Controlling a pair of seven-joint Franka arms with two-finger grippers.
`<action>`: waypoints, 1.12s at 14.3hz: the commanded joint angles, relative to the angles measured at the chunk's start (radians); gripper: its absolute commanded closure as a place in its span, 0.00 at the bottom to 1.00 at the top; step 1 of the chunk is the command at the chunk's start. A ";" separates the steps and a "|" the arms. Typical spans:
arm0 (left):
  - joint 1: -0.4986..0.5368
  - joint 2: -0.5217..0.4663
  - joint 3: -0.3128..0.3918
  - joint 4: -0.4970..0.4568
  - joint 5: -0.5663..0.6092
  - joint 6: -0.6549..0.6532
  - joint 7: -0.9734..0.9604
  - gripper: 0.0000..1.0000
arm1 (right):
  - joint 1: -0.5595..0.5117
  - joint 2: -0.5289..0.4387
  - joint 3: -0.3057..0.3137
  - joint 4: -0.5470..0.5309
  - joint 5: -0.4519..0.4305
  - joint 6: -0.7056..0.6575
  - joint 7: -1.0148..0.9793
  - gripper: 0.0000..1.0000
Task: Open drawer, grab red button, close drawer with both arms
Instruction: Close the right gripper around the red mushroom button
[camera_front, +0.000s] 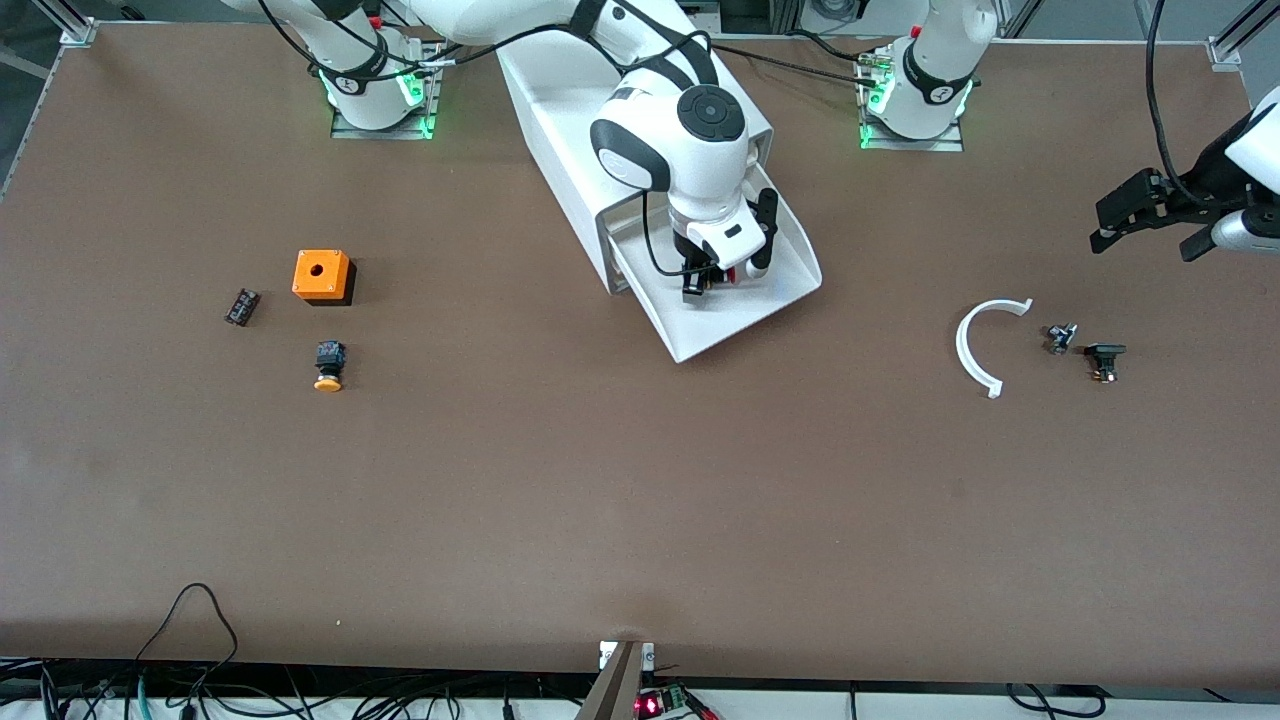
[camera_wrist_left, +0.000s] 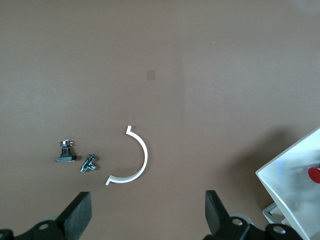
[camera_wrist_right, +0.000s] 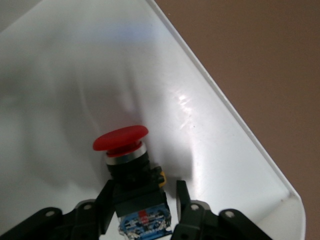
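The white cabinet (camera_front: 560, 120) lies in the middle of the table with its drawer (camera_front: 730, 325) pulled out toward the front camera. My right gripper (camera_front: 700, 285) reaches down into the drawer (camera_wrist_right: 75, 75) and mostly hides the button in the front view. In the right wrist view the button (camera_wrist_right: 120, 138) lies on the drawer floor, red cap away from the gripper. My right gripper (camera_wrist_right: 145, 200) straddles its black body; one finger touches it and a small gap shows at the other. My left gripper (camera_front: 1145, 225) hangs open and empty over the left arm's end of the table (camera_wrist_left: 147, 215).
An orange cube with a hole (camera_front: 322, 275), an orange-capped button (camera_front: 328, 365) and a small black part (camera_front: 241, 306) lie toward the right arm's end. A white curved piece (camera_front: 978, 345) and two small dark parts (camera_front: 1060, 338) (camera_front: 1104, 360) lie under the left gripper.
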 joint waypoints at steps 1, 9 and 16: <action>-0.009 -0.003 0.008 -0.008 0.012 0.009 -0.001 0.00 | 0.000 0.014 0.018 0.032 -0.018 -0.008 -0.005 0.54; -0.026 0.031 0.006 0.001 0.009 0.015 -0.013 0.00 | -0.009 -0.061 0.028 0.051 -0.014 -0.039 -0.001 0.72; -0.080 0.175 -0.032 -0.047 0.009 0.189 -0.191 0.00 | -0.162 -0.153 0.016 0.060 0.000 -0.152 0.151 0.72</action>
